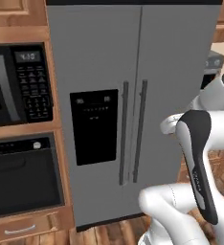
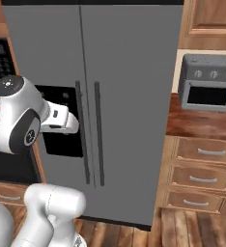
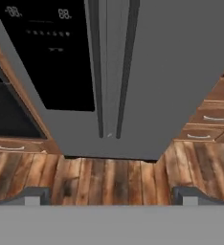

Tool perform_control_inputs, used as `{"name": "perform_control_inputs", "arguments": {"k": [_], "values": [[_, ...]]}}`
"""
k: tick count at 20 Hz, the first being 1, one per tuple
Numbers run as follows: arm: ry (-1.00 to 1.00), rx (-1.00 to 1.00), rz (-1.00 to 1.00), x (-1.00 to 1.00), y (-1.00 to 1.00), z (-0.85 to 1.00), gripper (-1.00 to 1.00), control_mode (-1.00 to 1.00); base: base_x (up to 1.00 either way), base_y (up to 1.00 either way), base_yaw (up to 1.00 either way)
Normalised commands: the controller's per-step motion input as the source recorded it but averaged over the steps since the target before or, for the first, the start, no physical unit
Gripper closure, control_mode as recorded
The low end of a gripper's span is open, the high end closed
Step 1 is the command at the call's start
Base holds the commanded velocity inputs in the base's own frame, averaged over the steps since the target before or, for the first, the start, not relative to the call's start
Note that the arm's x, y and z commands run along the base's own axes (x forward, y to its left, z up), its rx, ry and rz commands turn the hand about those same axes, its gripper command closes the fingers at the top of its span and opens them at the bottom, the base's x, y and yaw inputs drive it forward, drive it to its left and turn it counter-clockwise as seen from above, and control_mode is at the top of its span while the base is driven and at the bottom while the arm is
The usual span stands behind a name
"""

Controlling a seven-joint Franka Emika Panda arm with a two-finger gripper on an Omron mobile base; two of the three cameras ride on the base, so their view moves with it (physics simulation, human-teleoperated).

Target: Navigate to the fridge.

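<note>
Grey fridge (image 1: 133,95), top cut off; gripper (image 3: 112,195) seemingly spread wide, holding nothing.

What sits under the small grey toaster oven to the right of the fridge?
The toaster oven stands on a dark wooden counter, with three drawers stacked below it. What is in the drawers cannot be seen; they are shut. The fridge hides the counter's left end.
</note>
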Motion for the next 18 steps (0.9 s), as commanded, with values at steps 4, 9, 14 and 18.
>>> {"name": "perform_control_inputs", "arguments": {"k": [4,9,14,18], "values": [[0.00,0.00,0.00,0.00,0.00,0.00,-1.00,1.00,1.00,0.00,0.00],[0.00,0.00,0.00,0.00,0.00,0.00,-1.00,1.00,1.00,0.00,0.00],[0.00,0.00,0.00,0.00,0.00,0.00,-1.00,1.00,1.00,-0.02,0.00],[0.00,0.00,0.00,0.00,0.00,0.00,-1.00,1.00,0.90,-0.13,0.06]]}}
